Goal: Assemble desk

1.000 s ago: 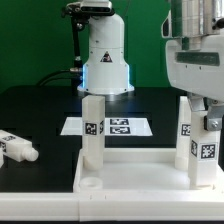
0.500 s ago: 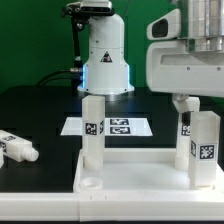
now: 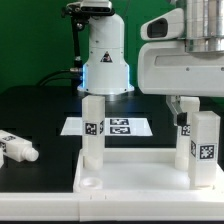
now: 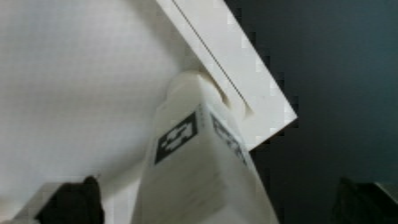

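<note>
**Exterior view: 3 legs up on the desk panel, hand spread above the near right one**

Exterior view shows the desk panel point(image 3: 135, 172) lying flat on the black worktop point(image 3: 40, 110), close to the camera, its raised rim showing and a round socket point(image 3: 89, 184) free at the near corner on the exterior view's left. 3 white post legs stand upright on it: the left leg point(image 3: 93, 128) just behind that free socket, and 2 legs on the exterior view's right, one behind the other. All carry black-and-white square tags.

Just above the near right leg hangs the hand point(image 3: 186, 104), fingers apart and clasping nothing; one dark fingertip sits just beside the leg's top. From the wrist view, the same leg point(image 4: 192, 150) fills the middle, its tag visible, standing at the panel's corner, with the dark fingertips at either side, clear of it.

Off the panel, a 4th leg point(image 3: 17, 147) lies on its side at the exterior view's left. Behind the panel lies the marker board point(image 3: 125, 127), and beyond it stands the white robot base point(image 3: 105, 60).
</note>
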